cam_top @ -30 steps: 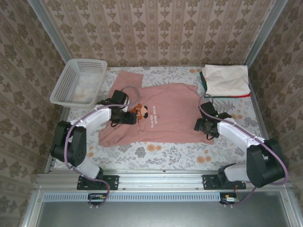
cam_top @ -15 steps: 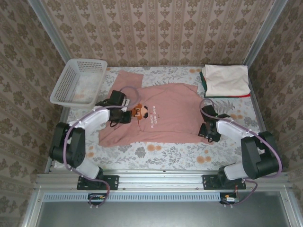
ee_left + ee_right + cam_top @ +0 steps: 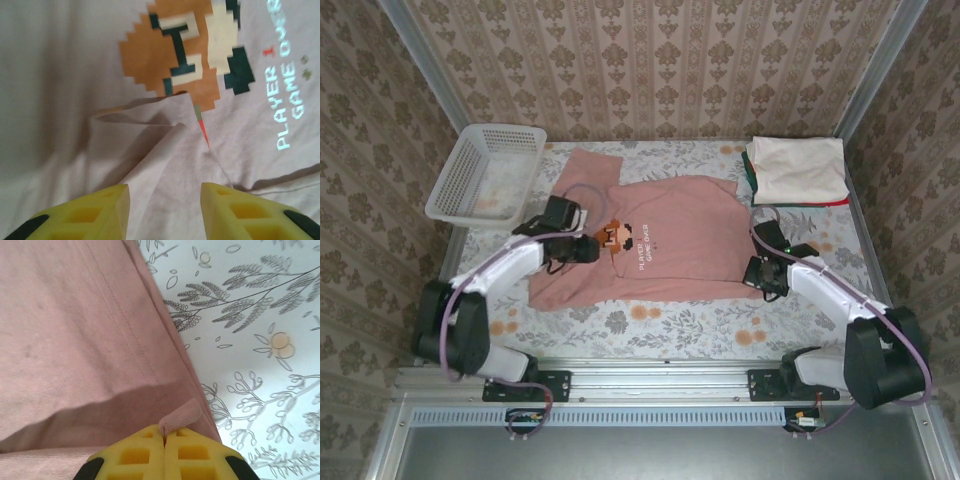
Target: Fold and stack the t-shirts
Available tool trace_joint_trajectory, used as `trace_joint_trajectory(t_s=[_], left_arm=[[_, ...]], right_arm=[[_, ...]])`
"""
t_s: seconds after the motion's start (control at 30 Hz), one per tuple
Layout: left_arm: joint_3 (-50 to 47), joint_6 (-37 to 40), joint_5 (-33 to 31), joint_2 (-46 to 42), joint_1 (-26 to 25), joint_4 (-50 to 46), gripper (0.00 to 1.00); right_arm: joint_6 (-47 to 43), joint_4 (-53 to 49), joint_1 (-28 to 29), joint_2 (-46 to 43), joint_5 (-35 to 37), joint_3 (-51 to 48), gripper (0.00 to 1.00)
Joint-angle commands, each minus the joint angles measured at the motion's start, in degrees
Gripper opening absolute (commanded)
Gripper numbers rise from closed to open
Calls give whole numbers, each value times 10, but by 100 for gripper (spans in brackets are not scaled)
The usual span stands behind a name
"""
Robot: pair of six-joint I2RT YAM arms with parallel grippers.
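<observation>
The pink tee (image 3: 670,215) lies spread on the middle of the table (image 3: 660,325), its longer span running left to right between the 2 arms.

The right gripper (image 3: 164,436) sits at the tee's near right corner. Its fingers are pressed together on a small tab of the hem edge, and the rest of the cloth stretches away to its left, with bare table just to its right.

The left gripper (image 3: 162,192) hovers low over the tee's left part, just beside the pixel figure (image 3: 185,55). Its fingers are spread, a raised pucker of cloth runs up between them, and they clamp nothing.

Any fold, as I judge it, turns on this: the right side is already pinched, while the left arm, the nearer one to the chest print, has the cloth directly ahead of its open fingers.

The 2 lines of writing (image 3: 280,100) beside the figure read "PLAYER 1" and "GAME OVER", the last letter cut by the frame edge.

The stack of folded tees (image 3: 800,168) sits at the far right corner, and the basket (image 3: 455,185) at the far left.
</observation>
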Motion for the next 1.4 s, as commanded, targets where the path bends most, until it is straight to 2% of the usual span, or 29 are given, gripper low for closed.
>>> trace_joint_trajectory(t_s=[0.0,0.1,0.23,0.3,0.37,0.4,0.5,0.7,0.83,0.97,1.03,1.17,1.2,1.27,1.37], left_arm=[[12,1,-3,53,-13,17,55],[-6,-3,-12,75,-13,41,57],[-7,-1,-11,98,-11,55,50],[0,-1,-18,107,-9,54,38],[8,1,-22,111,-8,50,18],[11,1,-27,110,-7,45,12],[19,5,-41,93,-6,28,0],[18,-1,-70,22,-3,-7,0],[11,-15,-84,-87,-7,-56,0],[-44,-57,-84,-272,-16,-129,0],[-91,-105,-55,-371,-21,-152,0],[-178,-205,-3,-542,-81,-188,0],[-197,-228,4,-579,-95,-197,0],[-235,-264,31,-628,-127,-187,0],[-274,-323,15,-641,-200,-160,0]], right_arm=[[-6,-60,-2,-42,20,15,0],[0,-73,-1,-75,15,-16,4],[1,-71,1,-84,7,-31,8],[-5,-73,1,-76,7,-26,7],[-10,-75,1,-74,12,-22,7],[-11,-73,0,-75,13,-22,7],[-18,-68,-1,-71,11,-14,7],[-34,-69,-2,-52,25,23,6],[-51,-74,-8,-40,18,60,6],[-49,-86,-9,-52,23,73,6],[-45,-83,-10,-62,19,58,8],[-33,-74,-12,-62,19,37,12],[-32,-71,-12,-59,16,38,16],[-32,-64,-12,-49,9,49,23],[-32,-55,-5,-30,-3,81,26]])
